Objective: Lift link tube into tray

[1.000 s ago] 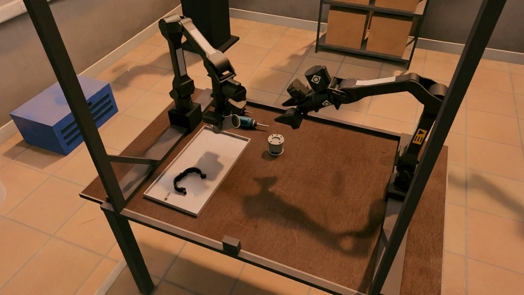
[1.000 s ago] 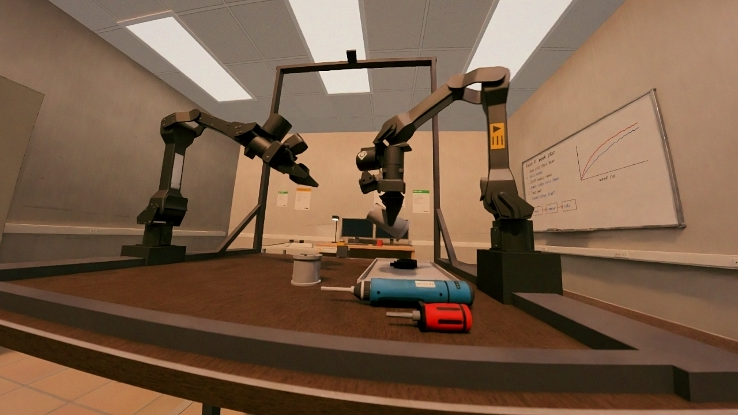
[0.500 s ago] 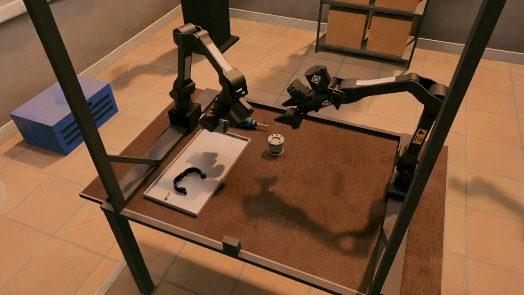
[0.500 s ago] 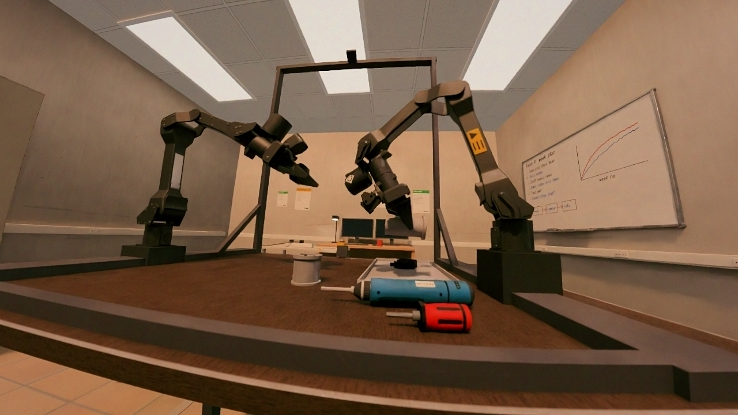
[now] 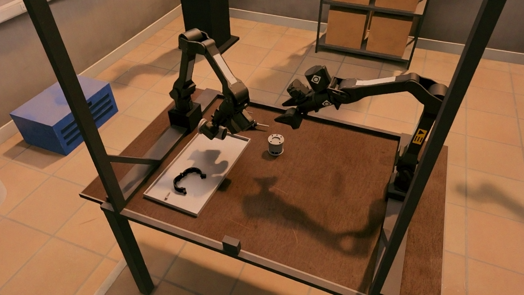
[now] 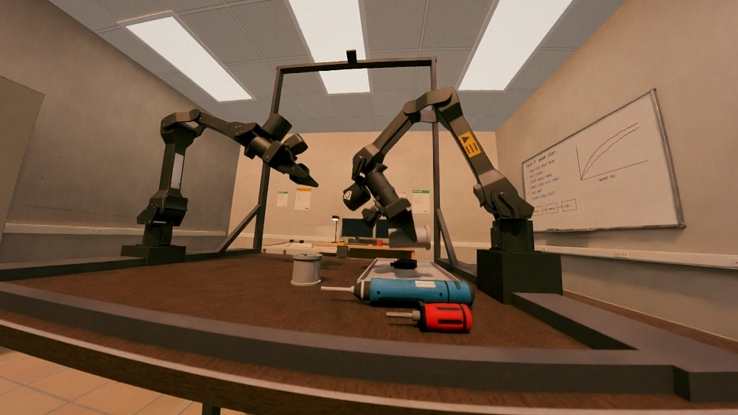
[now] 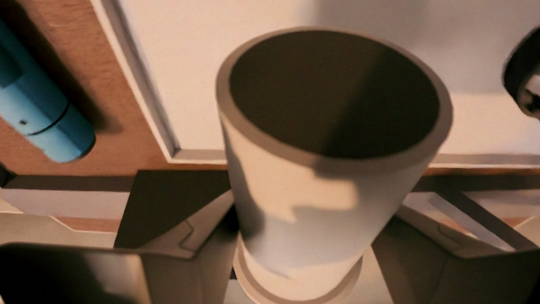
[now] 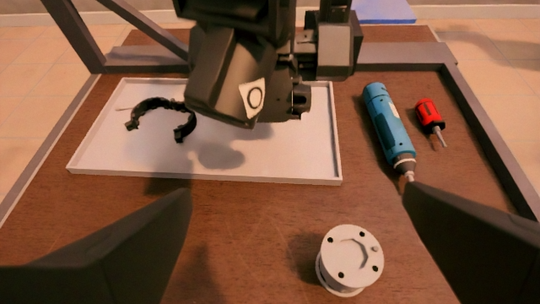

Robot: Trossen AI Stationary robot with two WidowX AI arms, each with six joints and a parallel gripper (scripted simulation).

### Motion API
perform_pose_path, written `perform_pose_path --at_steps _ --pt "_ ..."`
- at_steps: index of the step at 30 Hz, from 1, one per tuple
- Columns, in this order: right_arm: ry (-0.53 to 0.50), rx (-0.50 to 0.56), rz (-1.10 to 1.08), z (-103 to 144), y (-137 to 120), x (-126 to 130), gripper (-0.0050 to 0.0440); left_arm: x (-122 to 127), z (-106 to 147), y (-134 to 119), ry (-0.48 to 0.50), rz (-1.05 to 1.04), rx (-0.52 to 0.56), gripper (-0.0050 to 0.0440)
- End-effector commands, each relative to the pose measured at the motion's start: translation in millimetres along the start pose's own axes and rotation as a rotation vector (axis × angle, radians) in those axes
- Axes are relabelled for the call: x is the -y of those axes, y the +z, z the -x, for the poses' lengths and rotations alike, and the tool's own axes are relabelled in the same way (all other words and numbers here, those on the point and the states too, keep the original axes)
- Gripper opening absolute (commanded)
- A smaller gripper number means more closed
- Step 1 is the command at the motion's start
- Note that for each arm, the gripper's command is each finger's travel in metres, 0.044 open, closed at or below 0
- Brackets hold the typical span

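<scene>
Exterior view and the others agree: link tube pinched above the tray, joint module standing

I have the link tube (image 5: pixel 220 132) (image 6: pixel 424 237) (image 7: pixel 295 211) off the joint module (image 5: pixel 275 145) (image 6: pixel 305 269) (image 8: pixel 352 257), pinched between the fingers of my left pincer (image 5: pixel 214 132) (image 6: pixel 413 234) (image 7: pixel 302 200). It lies over on its side in the air, over the end of the white tray (image 5: pixel 205 187) (image 6: pixel 381 267) (image 7: pixel 181 84) (image 8: pixel 295 156) nearest the left arm (image 5: pixel 226 71) (image 6: pixel 479 159) (image 8: pixel 236 84). The module stands upright on the table (image 5: pixel 311 183) (image 6: pixel 206 299) (image 7: pixel 93 76) (image 8: pixel 253 236), apart from the tray. My right pincer (image 5: pixel 280 112) (image 6: pixel 315 184) (image 8: pixel 296 194) is spread wide, with nothing in it, raised over the table.

A black open ring (image 5: pixel 177 179) (image 6: pixel 403 263) (image 7: pixel 523 76) (image 8: pixel 148 105) lies in the tray. Beside the tray are a blue power screwdriver (image 6: pixel 413 291) (image 7: pixel 55 118) (image 8: pixel 388 122), whose white label is too small for me to read, and a red screwdriver (image 6: pixel 446 317) (image 8: pixel 428 114).

For lettering, I can read "week plan" atop the list on the whiteboard (image 6: pixel 603 170) and "week no" under its red and blue curves. An orange badge (image 6: pixel 469 144) with a black triangle and bars marks the left arm; the right arm (image 5: pixel 377 86) (image 6: pixel 175 170) wears a similar yellow one.
</scene>
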State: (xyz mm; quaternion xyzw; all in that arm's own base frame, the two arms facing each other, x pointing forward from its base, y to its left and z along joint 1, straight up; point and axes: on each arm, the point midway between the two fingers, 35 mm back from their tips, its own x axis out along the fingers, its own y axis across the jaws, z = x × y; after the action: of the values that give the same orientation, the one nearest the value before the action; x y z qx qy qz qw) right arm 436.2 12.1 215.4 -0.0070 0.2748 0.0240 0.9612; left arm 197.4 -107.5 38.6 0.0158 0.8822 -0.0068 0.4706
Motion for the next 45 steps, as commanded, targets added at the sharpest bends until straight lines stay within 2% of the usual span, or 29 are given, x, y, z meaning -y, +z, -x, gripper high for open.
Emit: perform_pose_path --at_steps 1,6,18,25,35,45 --pt "-0.001 0.030 0.000 6.1 10.7 -0.4 0.0440 0.8 -11.1 8.5 -0.006 -0.003 0.005 0.0212" --pt "-0.001 0.030 0.000 6.1 10.7 -0.4 0.0440 2.0 -9.2 11.3 -0.009 -0.005 0.016 0.0212" --pt "-0.001 0.030 0.000 6.1 10.7 -0.4 0.0440 0.9 -31.4 22.1 -0.006 -0.003 0.005 0.0212" --pt "-0.001 0.030 0.000 6.1 10.7 -0.4 0.0440 2.2 -29.1 24.9 -0.009 -0.005 0.015 0.0212" --pt "-0.001 0.030 0.000 6.1 10.7 -0.4 0.0440 1.6 -44.3 31.6 -0.005 -0.001 0.003 0.0212" --pt "-0.001 0.030 0.000 6.1 10.7 -0.4 0.0440 1.5 -47.7 33.7 -0.005 -0.002 0.003 0.0212"
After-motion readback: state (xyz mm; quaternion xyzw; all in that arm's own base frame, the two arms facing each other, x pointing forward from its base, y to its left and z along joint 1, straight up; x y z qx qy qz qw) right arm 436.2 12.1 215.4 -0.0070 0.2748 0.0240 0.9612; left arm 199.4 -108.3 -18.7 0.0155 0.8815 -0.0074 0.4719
